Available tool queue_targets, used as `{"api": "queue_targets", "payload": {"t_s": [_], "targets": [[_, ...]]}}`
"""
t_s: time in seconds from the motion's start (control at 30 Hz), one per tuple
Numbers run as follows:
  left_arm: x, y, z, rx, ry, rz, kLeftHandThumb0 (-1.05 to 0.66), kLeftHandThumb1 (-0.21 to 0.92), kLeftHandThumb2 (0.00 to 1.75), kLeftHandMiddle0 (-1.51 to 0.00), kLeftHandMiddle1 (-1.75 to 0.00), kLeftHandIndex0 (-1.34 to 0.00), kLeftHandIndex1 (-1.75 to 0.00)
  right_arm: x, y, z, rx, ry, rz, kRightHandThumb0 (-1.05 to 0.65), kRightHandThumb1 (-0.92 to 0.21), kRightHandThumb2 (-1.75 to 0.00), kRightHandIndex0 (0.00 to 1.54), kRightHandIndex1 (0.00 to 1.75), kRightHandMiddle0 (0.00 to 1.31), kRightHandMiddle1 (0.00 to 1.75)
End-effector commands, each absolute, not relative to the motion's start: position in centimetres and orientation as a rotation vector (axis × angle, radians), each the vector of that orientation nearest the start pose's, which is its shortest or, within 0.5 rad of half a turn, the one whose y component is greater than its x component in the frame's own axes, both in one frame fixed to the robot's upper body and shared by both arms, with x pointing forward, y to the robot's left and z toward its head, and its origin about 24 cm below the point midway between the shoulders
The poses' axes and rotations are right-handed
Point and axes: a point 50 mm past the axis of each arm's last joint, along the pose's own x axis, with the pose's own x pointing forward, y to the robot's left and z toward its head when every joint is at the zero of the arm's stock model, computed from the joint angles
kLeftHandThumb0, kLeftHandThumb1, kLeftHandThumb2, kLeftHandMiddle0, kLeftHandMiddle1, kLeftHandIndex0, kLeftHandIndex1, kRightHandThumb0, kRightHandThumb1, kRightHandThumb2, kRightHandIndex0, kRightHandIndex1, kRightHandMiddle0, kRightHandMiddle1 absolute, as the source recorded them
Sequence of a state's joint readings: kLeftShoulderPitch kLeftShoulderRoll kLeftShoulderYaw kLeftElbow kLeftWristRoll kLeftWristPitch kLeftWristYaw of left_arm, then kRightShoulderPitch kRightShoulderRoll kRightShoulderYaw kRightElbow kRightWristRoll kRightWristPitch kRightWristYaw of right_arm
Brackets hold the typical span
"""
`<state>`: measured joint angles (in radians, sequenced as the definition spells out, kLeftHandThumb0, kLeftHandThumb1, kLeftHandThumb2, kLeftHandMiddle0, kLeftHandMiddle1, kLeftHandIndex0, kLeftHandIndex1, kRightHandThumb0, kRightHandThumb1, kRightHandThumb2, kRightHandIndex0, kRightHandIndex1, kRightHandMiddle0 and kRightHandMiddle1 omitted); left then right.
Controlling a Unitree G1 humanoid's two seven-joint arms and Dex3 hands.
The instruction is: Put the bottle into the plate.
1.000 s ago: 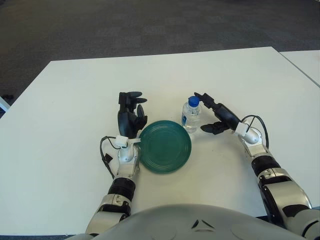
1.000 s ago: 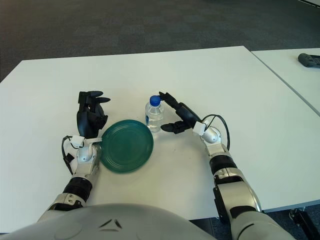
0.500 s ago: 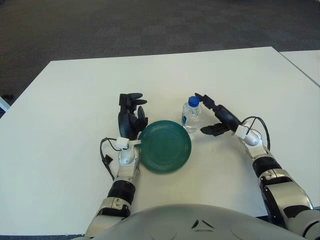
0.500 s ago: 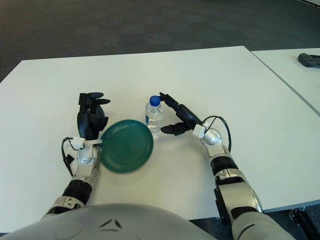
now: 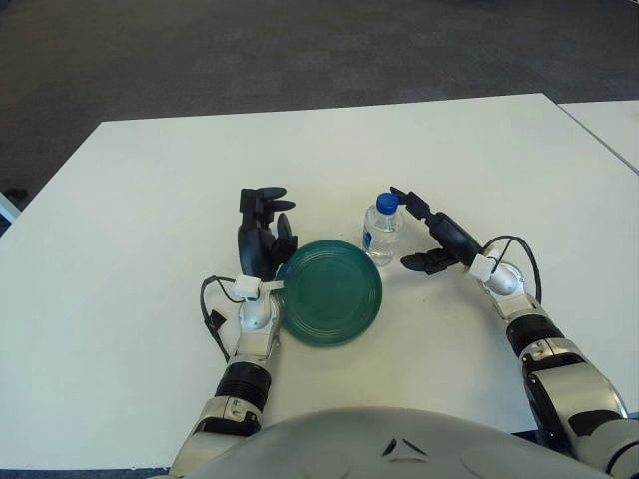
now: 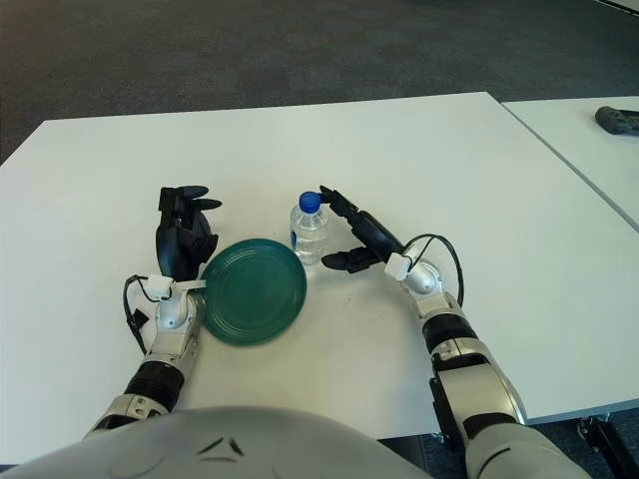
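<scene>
Standing upright on the white surface (image 5: 140, 200), a small clear water bottle (image 5: 382, 231) with a blue cap (image 5: 387, 202) sits just beyond the far right edge of a round dark-green plate (image 5: 329, 291); the bottle is outside the plate, and whether its base touches the rim cannot be told. The right robot hand (image 5: 427, 235) is placed just right of the bottle, its black fingers spread wide: the upper finger (image 5: 405, 200) reaches toward the cap at cap height, and the lower finger (image 5: 419, 262) points toward the bottle's base from the right. A gap shows between the lower finger and the bottle, while contact at the cap cannot be told; nothing is held. The right forearm runs from the hand toward the near right, with a black cable (image 5: 511, 242) looping over the wrist. The left robot hand (image 5: 262, 230) shows just left of the plate's far left edge, palm upright, fingers bent with their tips pointing right, holding nothing. A black cable (image 5: 208, 304) curls beside the left wrist. Far right in the right eye view, a second white surface (image 6: 589, 150) carries a dark object (image 6: 618, 119) of unclear kind.
</scene>
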<state>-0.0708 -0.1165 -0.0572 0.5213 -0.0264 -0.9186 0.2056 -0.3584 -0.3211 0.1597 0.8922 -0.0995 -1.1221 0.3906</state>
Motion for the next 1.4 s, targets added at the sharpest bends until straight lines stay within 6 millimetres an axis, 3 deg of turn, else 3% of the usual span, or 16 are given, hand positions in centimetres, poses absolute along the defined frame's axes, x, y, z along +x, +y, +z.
{"api": "queue_targets", "payload": {"t_s": [0.0,0.57,0.9,0.97,1.07,1.37], "targets": [[22.7,9.2,1.4,-0.306,-0.356,0.198,-0.99,0.92,0.69,-0.22,-1.56,-0.22,-1.48,26.5,-15.4,2.5,-0.462,-0.444,0.722,-1.05,-0.92,-0.46,0.36,0.02,0.00,0.74],[22.9,9.0,1.6,-0.301,-0.351,0.210,-0.98,0.92,0.68,-0.24,-1.59,-0.23,-1.49,26.3,-15.5,3.0,-0.425,-0.466,0.717,-1.05,-0.92,-0.48,0.47,0.08,0.00,0.84],[23.0,9.2,1.6,-0.317,-0.358,0.204,-0.98,0.92,0.67,-0.23,-1.60,-0.22,-1.49,25.0,-16.1,2.4,-0.382,-0.456,0.743,-1.05,-0.92,-0.37,0.52,0.11,0.00,0.87],[23.0,9.3,1.5,-0.315,-0.361,0.202,-0.98,0.92,0.68,-0.23,-1.62,-0.21,-1.48,24.8,-16.2,2.4,-0.381,-0.458,0.752,-1.05,-0.92,-0.30,0.40,0.38,0.00,0.86],[23.1,9.3,1.5,-0.318,-0.361,0.198,-0.98,0.92,0.68,-0.23,-1.63,-0.22,-1.48,24.3,-16.6,2.6,-0.393,-0.468,0.755,-1.05,-0.92,-0.24,0.27,0.63,0.00,0.84],[23.1,9.6,1.3,-0.328,-0.352,0.196,-0.99,0.92,0.69,-0.23,-1.63,-0.22,-1.49,23.6,-17.7,3.1,-0.405,-0.463,0.799,-1.05,-0.92,-0.13,0.17,0.76,0.00,0.86]]}}
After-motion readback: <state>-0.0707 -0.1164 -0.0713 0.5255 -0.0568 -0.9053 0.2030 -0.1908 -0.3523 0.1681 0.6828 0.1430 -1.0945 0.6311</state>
